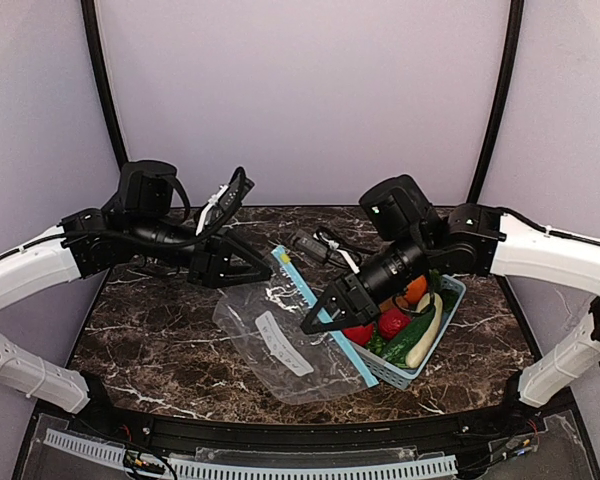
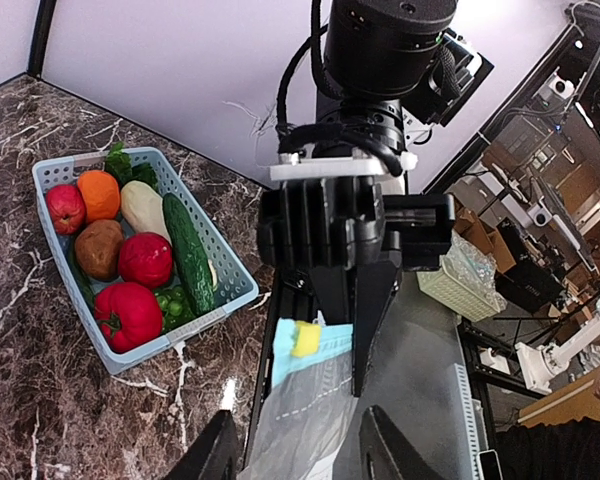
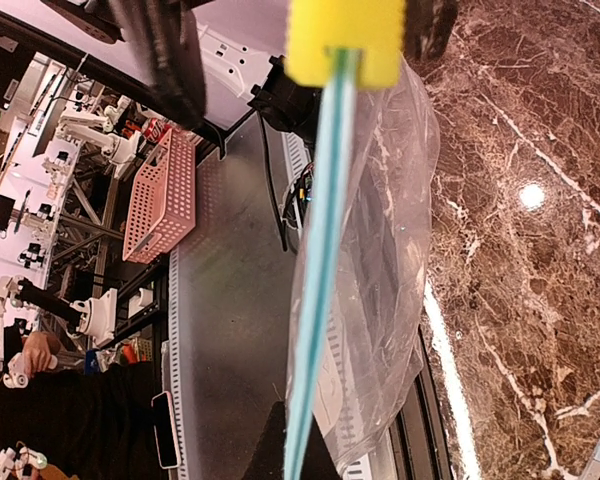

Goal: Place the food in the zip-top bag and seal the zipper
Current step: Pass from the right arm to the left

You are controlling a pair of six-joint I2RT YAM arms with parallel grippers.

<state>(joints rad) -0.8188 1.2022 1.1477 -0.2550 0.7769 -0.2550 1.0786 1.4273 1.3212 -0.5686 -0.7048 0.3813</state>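
Since the zip-top bag (image 1: pixel 270 345) is held up above the worktop (image 1: pixel 160 340) with its mouth turned to the right, toward the light blue basket (image 1: pixel 450 295), what matters is how the zipper (image 1: pixel 298 280) lies between the two tools. Its long axis goes on a diagonal, from the far end near the left tool (image 1: pixel 268 268) down to the near end beside the basket's near corner. The clear body of the bag spreads to the left of this line. The right tool (image 1: pixel 310 322) is clenched on the zipper about at its middle, since in the right wrist view the strip runs straight into it. The left tool is at the far end, just beside the yellow slider (image 3: pixel 345 40), with its fingers (image 2: pixel 225 455) apart and the bag's corner between them, not pinched as far as I can see. The food (image 1: pixel 392 322) is all in the basket, just right of the mouth and nearer to the right arm. I judge the mouth must be pulled open before any piece goes in.
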